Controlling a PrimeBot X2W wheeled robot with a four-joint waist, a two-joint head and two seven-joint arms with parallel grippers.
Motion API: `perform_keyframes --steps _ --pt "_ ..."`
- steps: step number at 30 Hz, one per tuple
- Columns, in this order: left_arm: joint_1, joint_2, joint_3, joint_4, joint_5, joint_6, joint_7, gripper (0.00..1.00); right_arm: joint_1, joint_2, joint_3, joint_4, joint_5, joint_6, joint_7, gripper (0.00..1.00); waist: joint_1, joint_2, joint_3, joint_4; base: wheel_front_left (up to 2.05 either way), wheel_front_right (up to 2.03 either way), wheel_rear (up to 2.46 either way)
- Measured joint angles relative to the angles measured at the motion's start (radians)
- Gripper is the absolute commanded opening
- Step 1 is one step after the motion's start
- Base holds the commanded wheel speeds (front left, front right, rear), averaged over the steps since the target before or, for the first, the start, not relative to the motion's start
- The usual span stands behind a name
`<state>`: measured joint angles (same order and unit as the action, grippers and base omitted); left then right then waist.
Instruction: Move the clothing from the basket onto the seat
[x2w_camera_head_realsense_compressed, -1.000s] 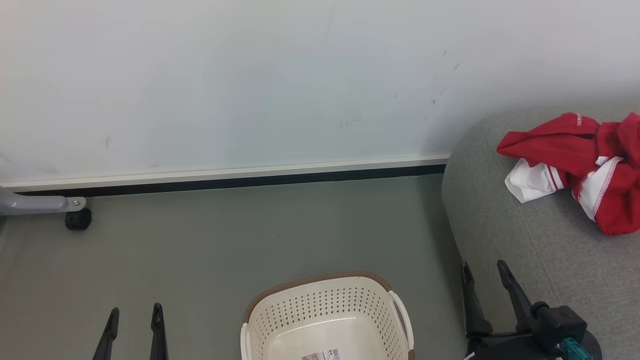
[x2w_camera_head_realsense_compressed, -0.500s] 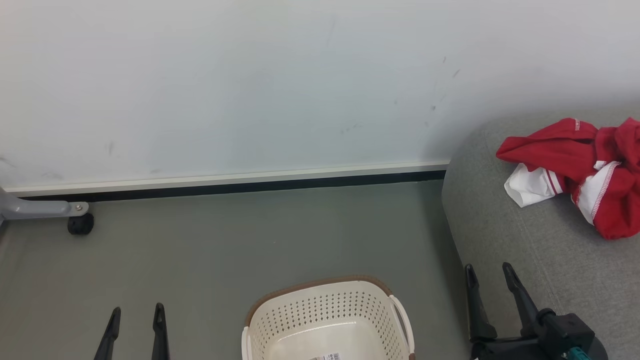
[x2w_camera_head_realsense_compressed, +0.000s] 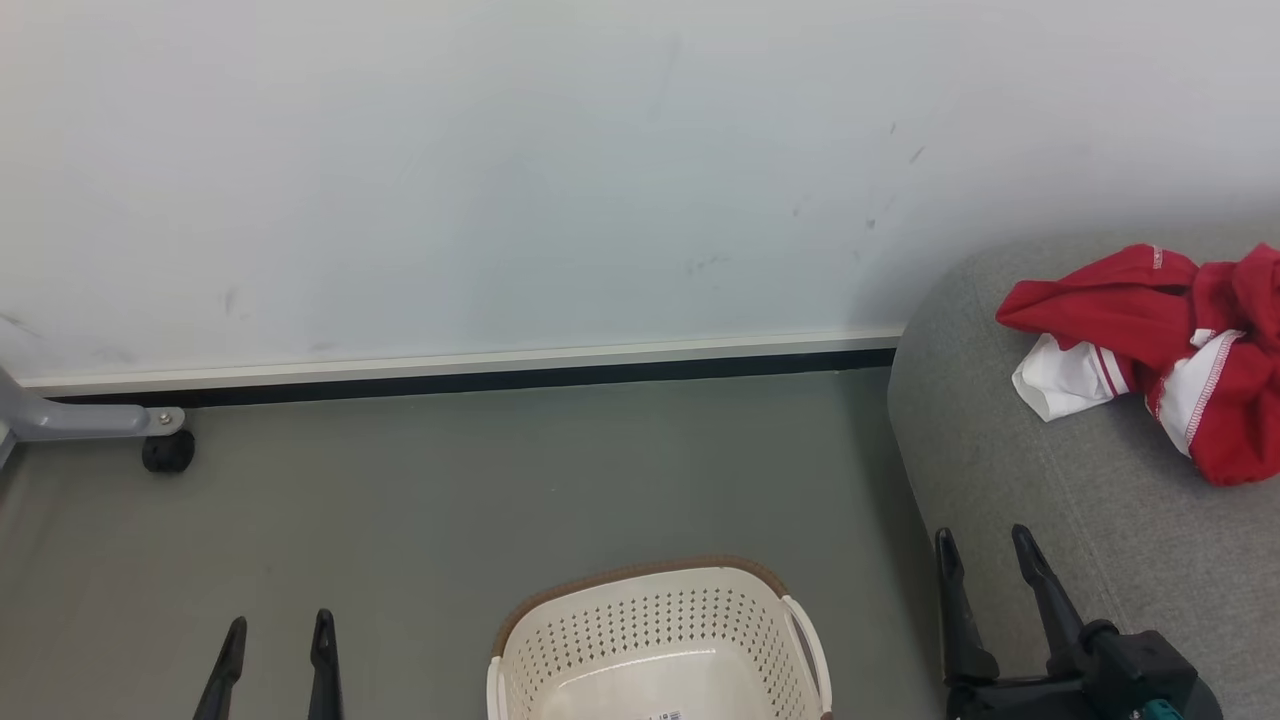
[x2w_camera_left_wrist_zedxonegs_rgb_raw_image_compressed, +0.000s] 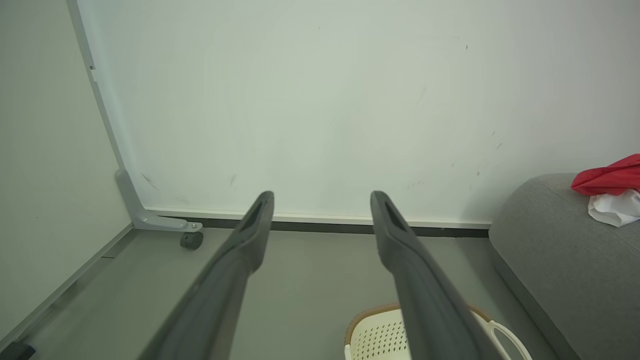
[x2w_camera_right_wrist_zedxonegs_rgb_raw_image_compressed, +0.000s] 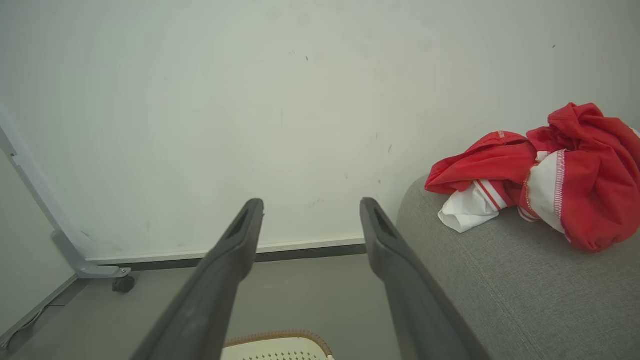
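While I hold both arms low, the white wall (x2w_camera_head_realsense_compressed: 500, 180) takes up the upper half of my head view, with the grey-green floor (x2w_camera_head_realsense_compressed: 500, 480) below it. To my right stands the grey fabric seat (x2w_camera_head_realsense_compressed: 1080, 500), its rounded corner turned toward the wall and the floor.

Between my arms the cream basket (x2w_camera_head_realsense_compressed: 650, 615) sits on the floor just beside the seat. Its brown-rimmed curved end faces the wall, and its pale bottom shows with a small label on it. The lower edge of the view cuts off its near part, so I cannot tell its long axis.

The red and white clothing (x2w_camera_head_realsense_compressed: 1150, 330) lies in a crumpled heap on the seat, near the wall. The heap's long axis runs left to right across my view, and a white striped fold points left, toward the seat's rounded edge.

My right gripper (x2w_camera_head_realsense_compressed: 982, 535) hangs over the seat's near left edge, jaws spread and holding nothing. My left gripper (x2w_camera_head_realsense_compressed: 280, 620) is likewise spread and bare above the floor, fingers pointing toward the wall. A black caster (x2w_camera_head_realsense_compressed: 168, 452) on a grey frame leg stands far left by the wall.
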<state>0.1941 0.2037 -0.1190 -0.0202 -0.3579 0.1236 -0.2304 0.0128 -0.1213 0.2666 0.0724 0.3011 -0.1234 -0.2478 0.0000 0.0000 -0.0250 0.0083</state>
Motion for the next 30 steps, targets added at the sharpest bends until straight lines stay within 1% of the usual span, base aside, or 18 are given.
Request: perform_keyframes --steps 1,2,8,13,29,30 --pt "0.000 0.000 0.000 -0.002 0.000 0.000 0.002 1.00 0.000 0.000 -0.001 -0.001 0.000 0.000 0.000 1.00 0.0001 0.0000 0.000 0.000 0.00 0.00 0.00" --pt "0.000 -0.002 -0.001 0.004 0.000 0.000 0.004 0.00 0.000 0.001 0.000 0.004 0.001 0.000 0.000 0.00 0.0000 0.0000 0.000 0.000 0.00 0.00 0.00" --pt "0.001 -0.024 -0.010 0.050 -0.003 -0.001 0.010 0.00 0.027 0.008 0.004 0.054 0.004 0.001 0.002 0.00 0.0000 0.0000 0.000 0.000 0.00 0.00 0.00" --pt "0.000 -0.030 0.002 0.061 -0.034 -0.010 0.028 0.00 0.026 0.011 -0.014 0.060 0.039 0.009 0.014 0.00 0.0000 0.0000 0.001 0.000 0.00 0.00 0.00" --pt "-0.032 -0.050 0.040 0.101 -0.258 -0.047 0.086 0.00 0.016 0.023 -0.083 0.087 0.271 0.049 0.081 0.00 0.0001 0.0000 0.006 -0.002 0.00 0.00 0.00" --pt "-0.032 -0.051 0.043 0.104 -0.270 -0.054 0.090 0.00 0.015 0.024 -0.087 0.090 0.283 0.051 0.082 0.00 0.0001 0.0000 0.007 -0.002 0.00 0.00 0.00"
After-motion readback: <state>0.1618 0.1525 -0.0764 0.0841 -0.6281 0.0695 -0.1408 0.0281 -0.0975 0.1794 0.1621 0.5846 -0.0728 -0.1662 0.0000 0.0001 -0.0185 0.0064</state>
